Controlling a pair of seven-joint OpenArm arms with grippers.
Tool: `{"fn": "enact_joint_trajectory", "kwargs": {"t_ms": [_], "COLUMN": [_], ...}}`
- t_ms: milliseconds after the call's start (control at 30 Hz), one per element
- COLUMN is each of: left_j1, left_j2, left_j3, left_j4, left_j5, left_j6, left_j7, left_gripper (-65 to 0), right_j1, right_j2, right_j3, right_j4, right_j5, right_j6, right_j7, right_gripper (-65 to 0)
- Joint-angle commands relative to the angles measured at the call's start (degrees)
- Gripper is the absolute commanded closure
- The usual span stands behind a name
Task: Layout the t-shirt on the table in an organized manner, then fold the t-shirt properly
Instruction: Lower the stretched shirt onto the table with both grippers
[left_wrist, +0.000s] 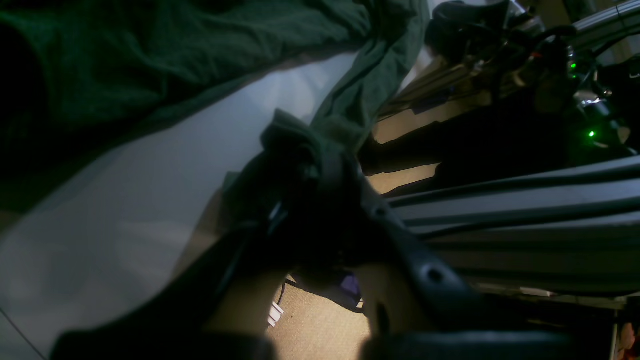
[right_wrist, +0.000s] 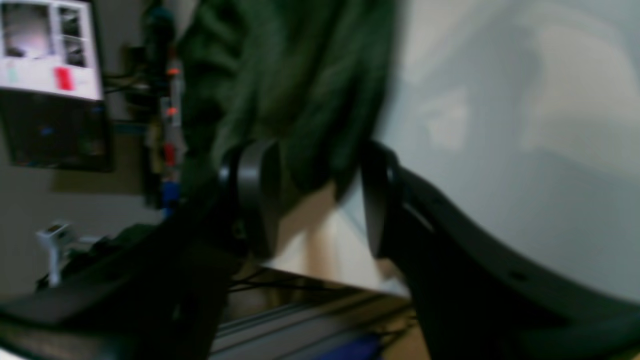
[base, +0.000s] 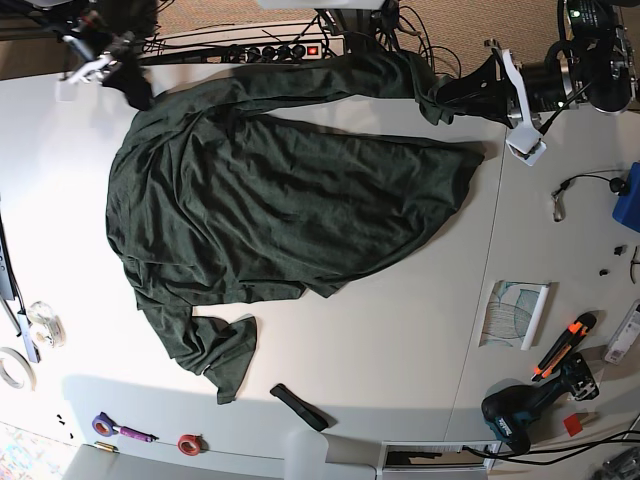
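A dark green t-shirt (base: 280, 200) lies spread and wrinkled over the white table (base: 400, 330), with one sleeve folded near the front left. At the back right my left gripper (base: 447, 100) is shut on a bunched corner of the t-shirt (left_wrist: 345, 105), and in the left wrist view the cloth is wadded between the dark fingers (left_wrist: 320, 165). My right gripper (base: 125, 80) is at the back left corner. In the blurred right wrist view its fingers (right_wrist: 255, 200) stand apart with a fold of the t-shirt (right_wrist: 300, 100) hanging between them.
A drill (base: 525, 405), an orange-black tool (base: 560, 345) and a white sheet (base: 515, 312) lie at the right. A black object (base: 298, 405), a red ring (base: 188, 443) and a purple item (base: 120, 430) sit along the front. Tape rolls (base: 12, 368) are at the left edge, and a power strip (base: 290, 50) at the back.
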Motion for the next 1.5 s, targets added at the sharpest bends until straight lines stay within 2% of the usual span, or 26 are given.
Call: {"fn": "enact_joint_trajectory", "kwargs": {"t_ms": [0, 233, 367, 633, 667, 767, 1167, 1467], "left_j1": [-0.1, -0.1, -0.1, -0.1, -0.1, -0.1, -0.1, -1.7], "left_j2": [-0.8, -0.8, -0.8, -0.8, -0.8, -0.8, -0.8, -0.8], "left_j3": [-0.3, -0.3, -0.3, -0.3, -0.3, -0.3, -0.3, -0.3], "left_j4": [0.9, 0.9, 0.9, 0.9, 0.9, 0.9, 0.9, 5.8], "left_j5": [-1.6, -1.6, -1.6, -1.6, -1.6, -1.6, -1.6, -1.6], "left_j6": [-0.3, -0.3, -0.3, -0.3, -0.3, -0.3, -0.3, -0.3], "left_j7": [-0.7, -0.7, -0.7, -0.7, -0.7, -0.7, -0.7, -1.0], "left_gripper": [0.0, 0.0, 0.0, 0.0, 0.0, 0.0, 0.0, 0.0], "right_j1": [-0.6, -0.6, -0.6, -4.3, -4.7, -5.4, -6.4, -7.1], "right_j2": [-0.2, -4.5, -4.2, -4.2, -4.2, -4.2, -4.3, -3.9], "right_j3": [-0.9, -4.3, -4.2, -4.2, -4.2, -4.2, -3.1, 9.9], "right_j4": [0.5, 0.6, 0.7, 6.9, 8.2, 12.5, 22.4, 37.2], "right_j5": [-1.2, -1.2, -1.2, -1.2, -1.2, -1.2, -1.2, -1.2], "right_j6": [-0.2, -0.2, -0.2, -0.2, -0.2, -0.2, -0.2, -0.2], "right_j7": [-0.9, -0.9, -0.9, -0.9, -0.9, -0.9, -0.9, -0.9], "right_gripper": [-26.7, -26.4, -16.1, -15.4, -13.8, 0.0, 0.0, 0.0]}}
